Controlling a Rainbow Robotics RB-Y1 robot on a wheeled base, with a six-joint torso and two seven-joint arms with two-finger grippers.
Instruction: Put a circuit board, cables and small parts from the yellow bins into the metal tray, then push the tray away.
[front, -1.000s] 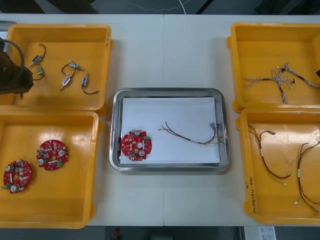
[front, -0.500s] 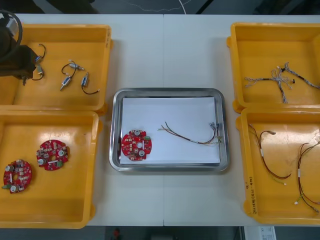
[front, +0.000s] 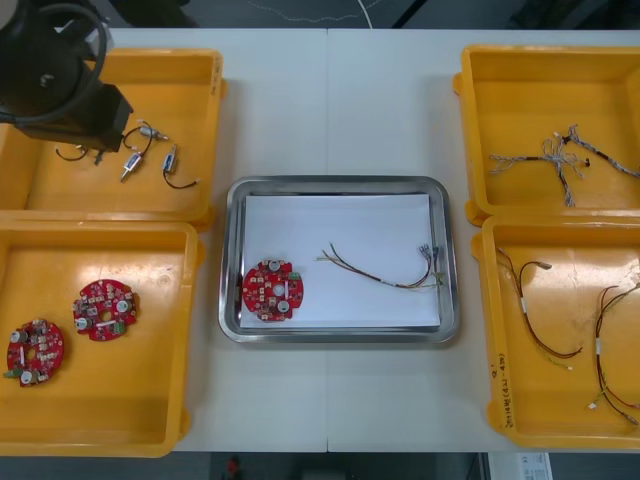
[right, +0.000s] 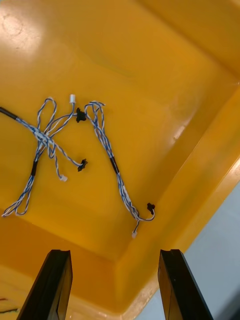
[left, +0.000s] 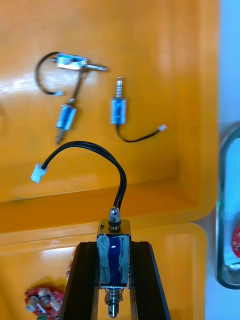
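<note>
**Left tool closed on a small blue-bodied metal part above the far left yellow plastic bin**

On the light desk, the task is judged to be roughly half done. The shiny rectangular metal tray, white inside, is set between the two pairs of bins and has not been pushed away. A round red circuit board is already laid in its near left corner, and a thin red and yellow cable is laid toward its right side. No small part is seen in the tray, so that step is judged to be in hand. The push is left for last.

The right tool is held wide open and empty above the far right bin, where twisted blue and white cables lie loose beyond its fingers.

The held part is gripped upright between the left tool's two black fingers, which are kept apart by its width. Its looped black lead rises past the fingertips. Three similar small metal parts lie on the bin floor beyond it, untouched. The tray is seen off to one side, well apart from the part, so a carry across to it is judged to be needed.
</note>
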